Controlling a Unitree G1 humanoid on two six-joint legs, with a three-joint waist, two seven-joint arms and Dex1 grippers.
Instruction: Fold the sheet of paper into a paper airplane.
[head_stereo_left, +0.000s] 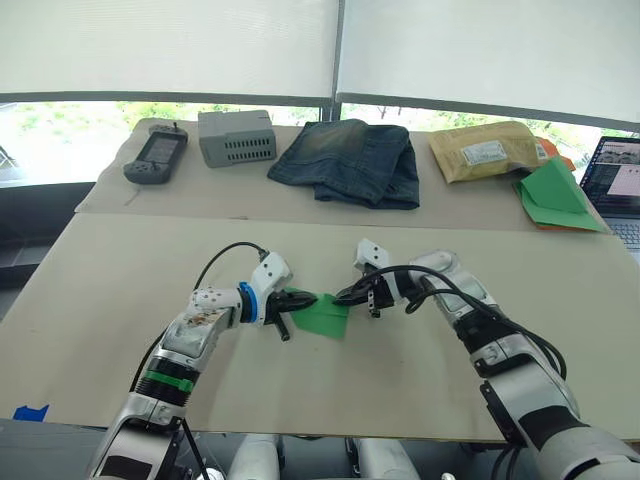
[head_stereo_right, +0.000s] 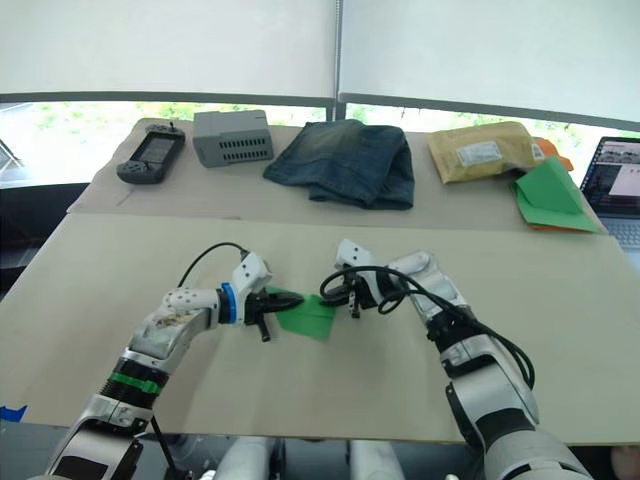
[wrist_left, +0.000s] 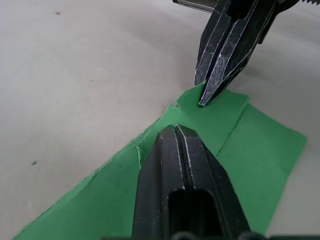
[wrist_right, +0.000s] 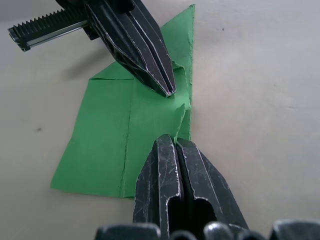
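The sheet of paper is a small, folded, bright green piece with creases and a ragged edge, lying mid-table near the front. My left gripper comes in from the left and is shut on top of the paper by its far edge, its closed fingers pressing down on it. Facing it from the right, my right gripper is shut on the paper's right edge, fingers pressed together. The two tips sit a few centimetres apart over the paper. It has no airplane shape.
Along the back table lie a black handheld device, a grey box, folded jeans, a padded envelope and a bigger green paper stack with orange edges. A laptop is at the far right.
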